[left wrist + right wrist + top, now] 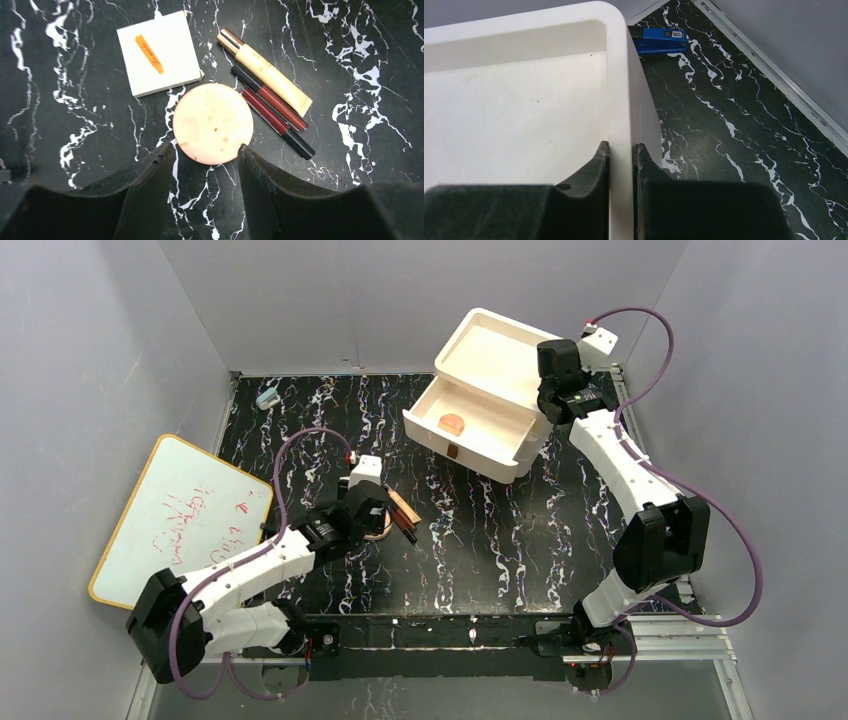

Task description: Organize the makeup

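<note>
The left gripper [206, 150] hangs low over the desk [75, 110], left of the middle and toward the near edge. Its jaws are apart and it grips nothing. Its two black fingers [152, 172] stand at either side of the near rim of the large pink disc [212, 123]; I cannot tell whether they touch it. The disc lies flat. Just beyond it, toward the left edge, lies a cream square piece [160, 52] with an orange mark, its corner right beside the disc's rim. On the disc's other side two black-and-red pencils [274, 102] lie side by side, the nearer one just beside the disc. The tan tube [270, 75] with a copper cap lies against them on their outer side, parallel.

The right gripper [621, 152] is at the far right corner, clenched on the right wall of the white box [619, 75], one finger inside the top tray and one outside. Below the tray a drawer [495, 412] stands pulled out toward the middle of the desk, and the small disc [452, 423] lies in it near the front. A blue item [659, 40] lies on the desk just behind the box.

A whiteboard [180, 515] with red scribbles leans at the left edge. A light-blue object [267, 398] sits in the far left corner.
</note>
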Motion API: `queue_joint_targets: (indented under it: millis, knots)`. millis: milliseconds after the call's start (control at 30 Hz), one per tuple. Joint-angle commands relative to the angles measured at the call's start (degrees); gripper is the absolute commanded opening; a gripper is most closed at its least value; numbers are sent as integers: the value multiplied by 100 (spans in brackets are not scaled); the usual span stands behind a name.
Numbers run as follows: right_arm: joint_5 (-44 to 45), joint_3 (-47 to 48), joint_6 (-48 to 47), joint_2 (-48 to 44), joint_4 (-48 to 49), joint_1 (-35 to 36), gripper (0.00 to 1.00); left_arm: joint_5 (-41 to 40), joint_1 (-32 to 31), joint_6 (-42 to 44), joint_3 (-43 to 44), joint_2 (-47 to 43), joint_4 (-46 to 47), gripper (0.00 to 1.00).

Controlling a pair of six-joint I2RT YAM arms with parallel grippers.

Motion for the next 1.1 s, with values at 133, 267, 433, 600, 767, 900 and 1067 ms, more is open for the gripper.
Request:
queue_joint_targets:
  millis: [133, 267, 433, 600, 767, 900, 1067]
  knots:
    - [-207, -497, 76, 128, -886, -123, 1, 686, 179, -514, -396, 646, 879, 45]
    - [-211, -565, 81, 75, -886, -123, 1, 1060, 322, -637, -631, 1045, 1402, 44]
    - [-206, -628, 74, 39, -886, -129, 1, 1452, 428, -697, -748, 1490, 1875, 39]
    - [-204, -663, 81, 26, -878, -123, 1, 1612, 443, -677, -706, 1809, 1992, 38]
    - [-218, -691, 81, 26, -876, -128, 1, 1653, 478, -587, -543, 2331, 1856, 27]
    - [-198, -713, 64, 26, -866, -123, 1, 1591, 493, -553, -435, 2546, 1739, 0]
    - [-187, -713, 28, 33, -851, -127, 1, 1264, 507, -369, -129, 2167, 1141, 0]
